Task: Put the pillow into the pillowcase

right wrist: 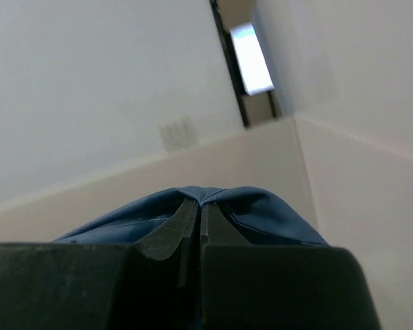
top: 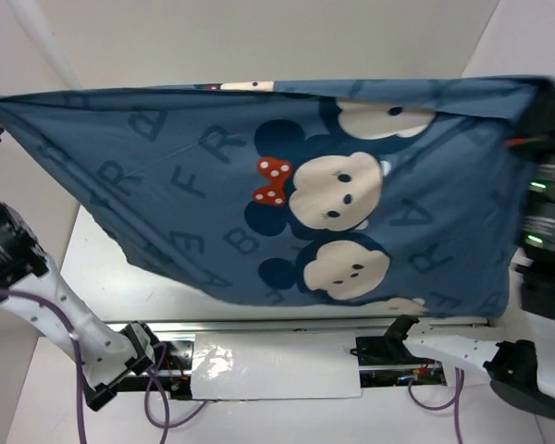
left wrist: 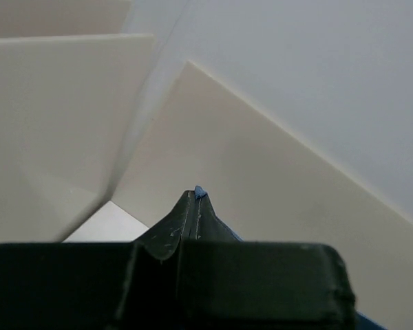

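**Up above the table: pillowcase hung taut between both grippers**

High over the white table point(top: 120, 291), the blue letter-printed fabric pillowcase with cartoon mouse faces point(top: 194, 185) hangs spread like a sheet, pinched at its two top corners. This is likely to fling the empty pillowcase out flat on the table. No bare pillow shows. The case's lower right looks flat, so the pillow is probably not in there. The left gripper point(left wrist: 196, 196) is clamped on a blue sliver of the pillowcase. The right gripper point(right wrist: 199, 205) is closed on a fold of it.

A white worktop point(top: 102, 270) lies between pale upright panels point(top: 37, 199); on the wall above the worktop, a switch plate point(right wrist: 177, 133) and a bright window point(right wrist: 251, 58).
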Controlling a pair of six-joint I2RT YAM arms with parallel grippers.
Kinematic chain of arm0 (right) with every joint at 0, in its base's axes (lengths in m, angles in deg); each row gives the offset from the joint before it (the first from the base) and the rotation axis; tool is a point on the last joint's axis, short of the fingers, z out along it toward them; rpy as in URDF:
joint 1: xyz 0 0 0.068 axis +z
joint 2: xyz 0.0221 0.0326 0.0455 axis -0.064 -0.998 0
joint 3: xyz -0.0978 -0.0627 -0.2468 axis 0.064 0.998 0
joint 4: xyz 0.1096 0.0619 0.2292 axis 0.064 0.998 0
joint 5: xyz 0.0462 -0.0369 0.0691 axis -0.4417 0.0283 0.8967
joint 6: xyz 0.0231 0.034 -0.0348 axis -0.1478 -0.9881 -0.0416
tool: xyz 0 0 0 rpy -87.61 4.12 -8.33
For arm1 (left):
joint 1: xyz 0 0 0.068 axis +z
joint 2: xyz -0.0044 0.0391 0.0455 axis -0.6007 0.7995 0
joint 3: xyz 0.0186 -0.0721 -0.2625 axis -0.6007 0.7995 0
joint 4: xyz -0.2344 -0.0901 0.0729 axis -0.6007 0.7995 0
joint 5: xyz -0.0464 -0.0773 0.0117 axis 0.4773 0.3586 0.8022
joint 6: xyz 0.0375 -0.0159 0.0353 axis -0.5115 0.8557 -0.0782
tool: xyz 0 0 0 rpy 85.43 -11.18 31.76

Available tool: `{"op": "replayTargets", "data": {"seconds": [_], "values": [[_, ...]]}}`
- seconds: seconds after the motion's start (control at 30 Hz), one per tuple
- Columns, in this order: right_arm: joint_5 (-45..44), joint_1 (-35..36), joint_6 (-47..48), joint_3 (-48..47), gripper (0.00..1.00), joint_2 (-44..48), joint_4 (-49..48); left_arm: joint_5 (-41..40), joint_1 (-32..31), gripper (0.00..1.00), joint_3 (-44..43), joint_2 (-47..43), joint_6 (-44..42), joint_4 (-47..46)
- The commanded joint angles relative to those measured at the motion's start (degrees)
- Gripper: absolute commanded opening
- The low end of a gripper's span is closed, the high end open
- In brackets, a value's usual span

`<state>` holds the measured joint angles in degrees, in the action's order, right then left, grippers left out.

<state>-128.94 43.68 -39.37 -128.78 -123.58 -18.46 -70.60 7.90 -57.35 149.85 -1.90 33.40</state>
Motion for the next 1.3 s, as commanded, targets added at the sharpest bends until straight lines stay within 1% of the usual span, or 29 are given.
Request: {"op": "replayTargets", "data": {"seconds": [0.0,0.03,0.07,0.13,0.17,0.2,0.23,0.27,0.33,0.4,0.43,0.47,0.5,0.53,0.57,0.6,0.63,0.7,0.73,0.83,0.87,1.0,1.03,1.1,1.13,1.17,1.2,1.23,1.27], "values": [[-21.0,5.5,17.5,15.6,0.0,-1.8,-25.0,3.7,1.7,0.0,13.9,5.9,-2.0,-11.2],[-22.4,5.5,19.1,23.1,0.0,-1.3,-33.0,5.9,1.7,0.0,16.3,6.5,-2.0,-13.4],[-23.4,5.5,18.5,25.7,0.0,-1.3,-35.3,6.4,-1.5,0.0,18.5,7.8,-2.0,-15.1],[-25.4,5.5,15.2,29.2,0.0,-2.1,-36.5,1.1,-6.0,0.0,23.3,9.0,-3.9,-17.2],[-25.4,5.5,15.7,34.4,0.0,-2.6,-39.9,-2.1,-10.8,0.0,24.9,9.6,-4.8,-18.1],[-26.0,5.5,14.2,36.1,0.0,-4.0,-41.3,-7.3,-12.8,0.0,26.3,11.0,-6.2,-18.9],[-26.0,5.5,10.9,36.1,0.0,-5.2,-36.5,-8.9,-14.4,0.0,28.6,12.0,-6.7,-19.7],[-26.5,5.5,8.4,37.3,0.0,-6.5,-35.0,-9.9,-15.7,0.0,29.5,13.1,-6.7,-20.9],[-26.0,5.5,5.8,40.0,0.0,-10.9,-35.7,-11.7,-18.2,0.0,31.8,17.3,-6.7,-22.1],[-26.0,1.1,1.0,40.6,0.0,-15.2,-32.0,-13.0,-19.3,0.0,32.4,20.6,-6.7,-23.1],[-23.3,-1.7,-6.8,39.4,0.0,-20.4,-29.1,-14.2,-19.9,0.0,32.4,22.6,-6.2,-23.8],[-20.1,-9.1,-13.2,34.9,0.0,-23.3,-16.2,-14.2,-20.6,0.0,31.4,27.1,-6.2,-23.8],[-16.3,-13.8,-19.3,32.5,0.0,-26.5,-10.4,-14.9,-20.6,0.0,30.4,29.5,-6.2,-23.8],[-11.5,-18.2,-24.0,30.1,0.0,-29.6,-6.1,-15.4,-21.4,0.0,29.1,31.9,-6.2,-23.2],[-2.6,-22.2,-30.6,28.0,0.0,-35.9,-2.7,-15.4,-22.1,0.0,26.4,34.2,-6.8,-23.2],[0.9,-28.3,-32.8,25.2,0.0,-38.7,-0.3,-15.4,-22.7,0.0,25.2,36.4,-6.8,-23.2],[4.1,-30.6,-34.0,24.0,0.0,-41.3,-0.3,-16.3,-23.9,0.0,23.9,40.8,-6.8,-23.2],[10.8,-35.0,-35.8,19.7,0.0,-49.2,-0.3,-18.1,-25.0,0.0,19.8,45.0,-7.5,-23.7],[13.8,-36.0,-36.3,17.6,0.0,-54.6,-0.3,-18.1,-26.2,0.0,18.7,48.8,-8.2,-24.6],[15.4,-38.7,-36.9,8.4,0.0,-62.7,2.1,-18.1,-27.8,0.0,13.3,54.2,-9.3,-26.8],[17.1,-39.3,-37.5,5.7,0.0,-68.1,2.7,-17.5,-29.1,0.0,9.5,58.0,-9.8,-26.9],[19.0,-41.2,-39.5,-8.2,0.01,-79.9,7.9,-17.5,-30.9,0.0,-1.2,68.3,-9.2,-25.9],[19.0,-41.9,-40.0,-12.5,0.13,-81.6,7.9,-17.5,-30.9,0.0,-3.0,70.2,-9.2,-25.9],[20.6,-42.6,-41.1,-14.8,0.3,-85.2,7.1,-16.2,-30.9,0.0,-6.8,73.0,-7.8,-24.2],[21.1,-43.6,-41.8,-15.6,0.41,-85.8,5.3,-15.3,-30.9,0.11,-6.8,74.6,-7.8,-24.2],[21.7,-44.5,-42.5,-16.5,0.62,-86.4,4.3,-13.5,-30.9,0.33,-7.4,74.6,-6.9,-24.2],[24.5,-45.7,-46.1,-17.7,0.8,-87.6,3.7,-12.9,-30.9,0.99,-6.8,74.6,-6.4,-24.9],[24.6,-45.7,-46.2,-17.8,0.8,-87.6,3.1,-12.9,-30.9,1.0,-6.8,74.6,-6.4,-24.9],[26.4,-46.8,-47.0,-19.3,0.95,-87.6,3.1,-12.3,-30.9,1.0,-6.2,74.1,-5.7,-24.9]]}}
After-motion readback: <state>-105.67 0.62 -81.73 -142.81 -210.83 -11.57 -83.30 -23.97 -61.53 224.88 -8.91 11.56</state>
